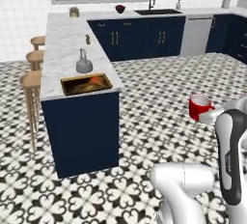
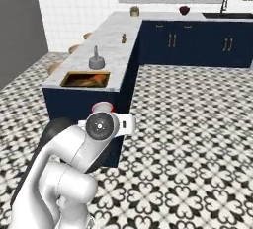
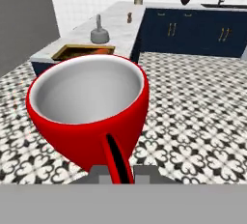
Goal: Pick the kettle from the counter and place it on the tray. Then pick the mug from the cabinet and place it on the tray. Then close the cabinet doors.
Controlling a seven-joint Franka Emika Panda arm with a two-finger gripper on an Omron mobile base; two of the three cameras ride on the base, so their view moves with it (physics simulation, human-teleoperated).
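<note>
Arm: raised over tiled floor, gripper (image 1: 206,117) clamped on mug (image 1: 198,106) handle, carried upright | Surroundings: kettle (image 1: 83,63) stands on counter (image 1: 62,39) beside tray (image 1: 87,84), well apart.

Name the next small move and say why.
Probably carry the mug forward toward the tray at the near end of the counter. The gripper is shut on the mug's handle, out over the floor, well short of the tray. The kettle stands beside the tray, not on it.
</note>
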